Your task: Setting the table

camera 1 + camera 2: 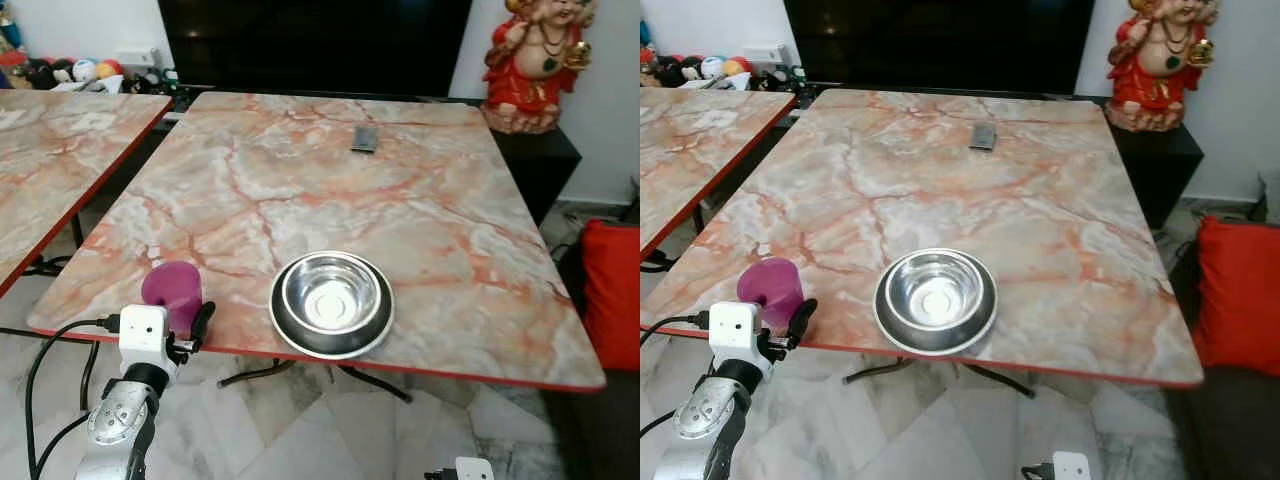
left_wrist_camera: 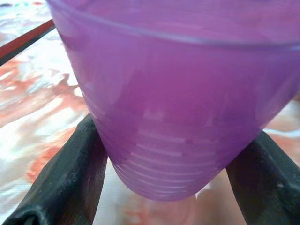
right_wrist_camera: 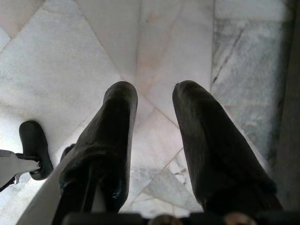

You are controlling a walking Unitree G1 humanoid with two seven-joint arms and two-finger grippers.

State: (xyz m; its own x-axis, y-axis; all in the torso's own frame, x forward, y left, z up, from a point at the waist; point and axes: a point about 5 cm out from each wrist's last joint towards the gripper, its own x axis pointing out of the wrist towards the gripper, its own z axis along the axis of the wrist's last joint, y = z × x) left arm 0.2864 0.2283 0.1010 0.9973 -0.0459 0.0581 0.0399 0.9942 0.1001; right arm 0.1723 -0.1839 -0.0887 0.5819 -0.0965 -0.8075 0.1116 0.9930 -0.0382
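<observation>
**A:** While the left gripper [image 1: 185, 322] sits at the near left corner of the marble worktop [image 1: 330, 190], where's the cup exactly?

**B:** The purple cup [image 1: 173, 292] stands upright right by the worktop's front edge, between the gripper's two black fingers [image 2: 70, 173]. From the wrist camera, one finger presses on each side of the cup's lower wall, so it's clamped on the cup. Cup's base looks to be on or just over the marble, can't really tell which.

**A:** And the bowl?

**B:** The steel bowl [image 1: 331, 302] sits on a dark plate [image 1: 290, 333] just to the right of the cup, near the front edge too. They're close but not touching. A small dark remote-like thing [image 1: 365, 139] lies well apart at the far side.

**A:** Anything the head camera misses?

**B:** Yeah, the right gripper [image 3: 154, 96]. It hangs down over the pale floor tiles [image 3: 70, 56], fingers a narrow gap apart, holding nothing. The head view does show a red statue [image 1: 530, 60] past the far right corner, and a red cushion [image 1: 612, 290] on the right.
</observation>
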